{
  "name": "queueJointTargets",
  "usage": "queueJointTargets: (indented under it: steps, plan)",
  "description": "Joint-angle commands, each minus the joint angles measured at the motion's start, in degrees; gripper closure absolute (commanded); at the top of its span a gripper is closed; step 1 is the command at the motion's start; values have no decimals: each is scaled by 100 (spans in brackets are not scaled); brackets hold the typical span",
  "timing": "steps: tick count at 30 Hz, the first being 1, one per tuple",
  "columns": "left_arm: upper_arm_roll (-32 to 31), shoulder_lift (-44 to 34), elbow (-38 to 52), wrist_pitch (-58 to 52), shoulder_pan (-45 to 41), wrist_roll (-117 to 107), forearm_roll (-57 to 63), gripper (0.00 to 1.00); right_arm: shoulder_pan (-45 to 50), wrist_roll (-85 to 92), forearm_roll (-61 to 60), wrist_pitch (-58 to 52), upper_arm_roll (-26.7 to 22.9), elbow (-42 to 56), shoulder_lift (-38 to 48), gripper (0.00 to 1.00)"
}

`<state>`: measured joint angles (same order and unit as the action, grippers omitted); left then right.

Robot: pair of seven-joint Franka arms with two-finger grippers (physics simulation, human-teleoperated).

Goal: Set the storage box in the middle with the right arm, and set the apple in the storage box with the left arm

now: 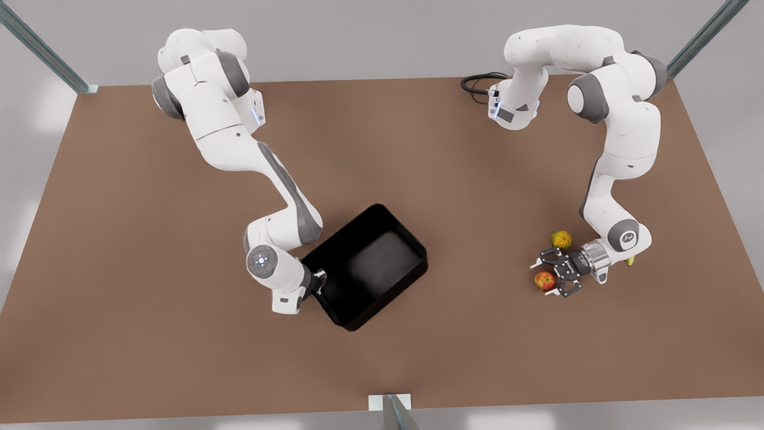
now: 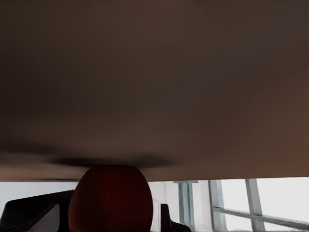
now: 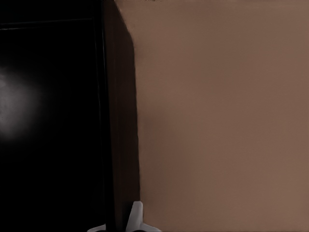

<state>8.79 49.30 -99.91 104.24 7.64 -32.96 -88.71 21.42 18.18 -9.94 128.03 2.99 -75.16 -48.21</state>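
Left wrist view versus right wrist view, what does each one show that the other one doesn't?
The left wrist view alone has the apple close up between the left gripper's black fingers, plus window frames beyond. The right wrist view alone has the storage box with the right gripper straddling its wall. Both share the brown table.

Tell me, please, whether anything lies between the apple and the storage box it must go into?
Nothing visible does. Bare table lies between the apple, which sits at the left end effector, and the storage box. The yellow-orange fruit sits off that path.
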Motion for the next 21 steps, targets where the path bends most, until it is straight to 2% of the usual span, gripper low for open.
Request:
queueJointTargets:
  steps: [1,5,7,8,9,10,11,21]
  plan:
    - [0,1,-2,0,0,0,-181,0,2,-8,10,20,0,46,-48,79]
    - [9,36,7,62,0,-9,-278,1,90,-201,10,144,35,362,-382,79]
    - [9,44,7,79,0,-61,-331,18,90,-210,10,161,123,397,-418,79]
    - [9,62,15,79,0,-70,-340,33,90,-210,10,161,123,397,-418,79]
    - [9,62,24,79,0,-88,-340,42,90,-210,10,170,123,406,-462,63]
    - [9,71,42,97,0,-70,-340,43,90,-210,10,179,123,406,-462,28]
    - [9,80,42,97,0,-70,-340,43,90,-192,10,187,123,397,-462,0]
    - [70,-17,165,53,0,-474,-313,45,55,-201,10,-67,123,599,-409,0]
